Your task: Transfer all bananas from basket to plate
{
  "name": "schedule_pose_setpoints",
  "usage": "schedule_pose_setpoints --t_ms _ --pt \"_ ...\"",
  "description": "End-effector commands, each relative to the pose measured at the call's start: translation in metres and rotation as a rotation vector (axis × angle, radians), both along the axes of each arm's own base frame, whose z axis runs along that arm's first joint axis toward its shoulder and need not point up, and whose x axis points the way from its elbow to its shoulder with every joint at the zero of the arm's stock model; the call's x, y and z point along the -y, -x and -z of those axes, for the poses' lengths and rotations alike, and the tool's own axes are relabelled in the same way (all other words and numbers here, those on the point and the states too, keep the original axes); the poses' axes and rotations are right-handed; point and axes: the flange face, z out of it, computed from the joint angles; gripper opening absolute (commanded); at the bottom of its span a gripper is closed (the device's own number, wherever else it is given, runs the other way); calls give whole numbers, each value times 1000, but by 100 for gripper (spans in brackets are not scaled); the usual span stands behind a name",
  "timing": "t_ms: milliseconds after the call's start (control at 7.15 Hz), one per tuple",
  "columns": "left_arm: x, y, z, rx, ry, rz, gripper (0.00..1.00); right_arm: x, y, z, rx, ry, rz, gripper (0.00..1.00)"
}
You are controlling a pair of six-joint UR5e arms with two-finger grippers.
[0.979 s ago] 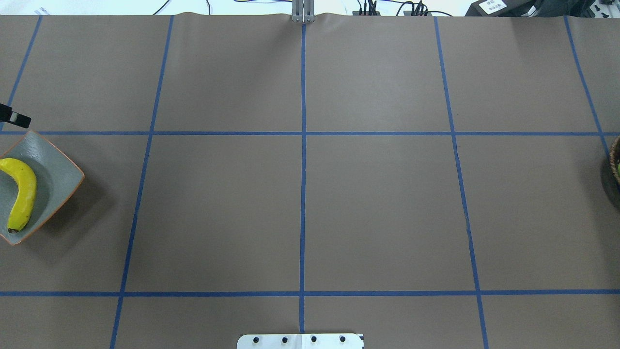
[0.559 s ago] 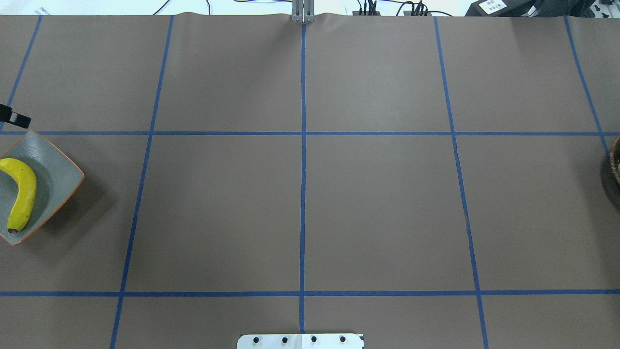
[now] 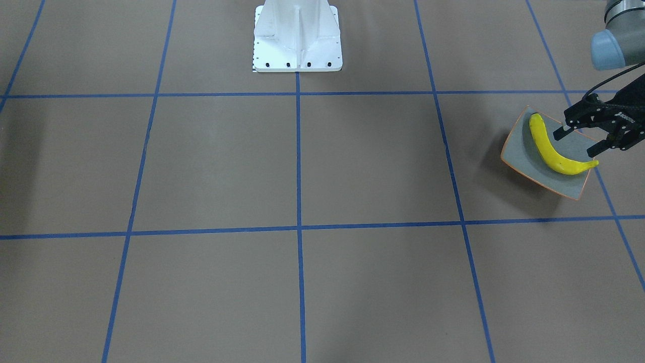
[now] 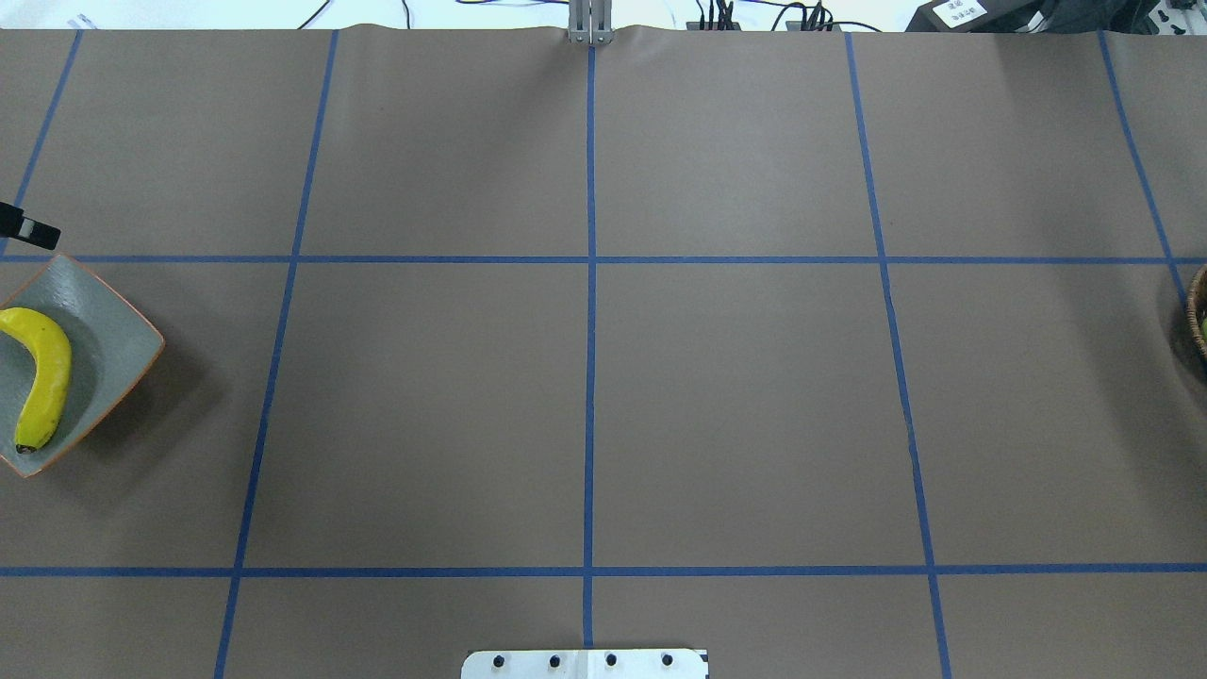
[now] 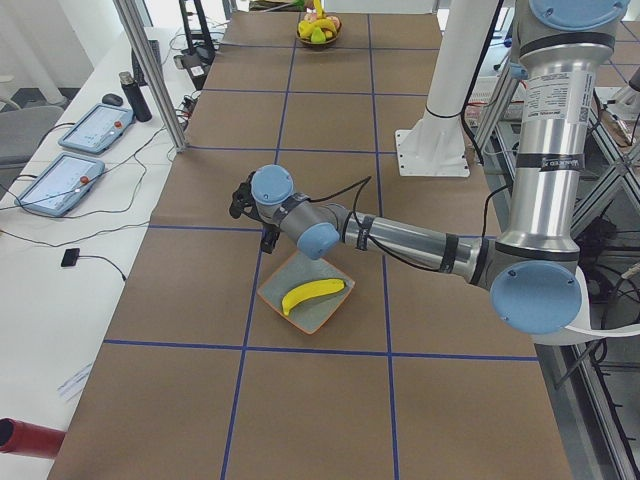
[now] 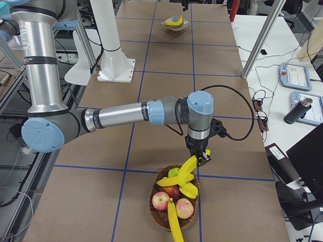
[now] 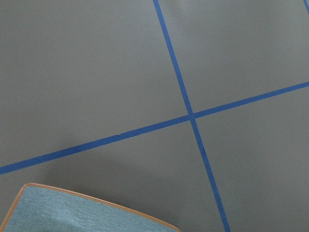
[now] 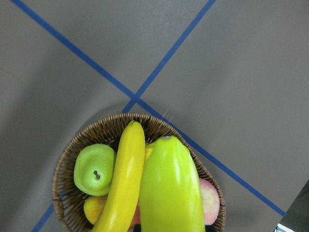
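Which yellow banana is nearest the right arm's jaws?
The curved yellow banana slanting up out of the wicker basket, its top end at the right gripper. The other bananas lie lower in the basket or on the square grey plate.

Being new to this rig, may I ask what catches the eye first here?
Brightest is the fruit basket on the robot's far right, where one banana hangs tilted at the right gripper just above it. On its far left, another banana lies on the plate, the open left gripper beside it.
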Motion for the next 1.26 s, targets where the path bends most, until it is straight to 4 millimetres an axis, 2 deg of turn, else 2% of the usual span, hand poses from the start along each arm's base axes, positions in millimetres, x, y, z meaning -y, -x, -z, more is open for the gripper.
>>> schedule_pose_setpoints --t_ms 0,140,420,559,839,1119 --pt "0 -1 4 -3 -6 0 100 30 28 50 131 85 -162 0" --pt "-1 0 10 -9 3 9 100 34 50 77 187 135 -236 0" --pt "-1 -3 40 -39 -90 10 100 46 108 143 249 183 -308 0" --pt "6 -5 61 -63 -132 23 100 49 135 175 279 212 -348 0" --pt "37 -16 128 -98 -172 82 99 53 194 233 339 294 -416 0" --pt "52 -53 171 -84 -251 109 99 50 257 297 405 391 -474 0"
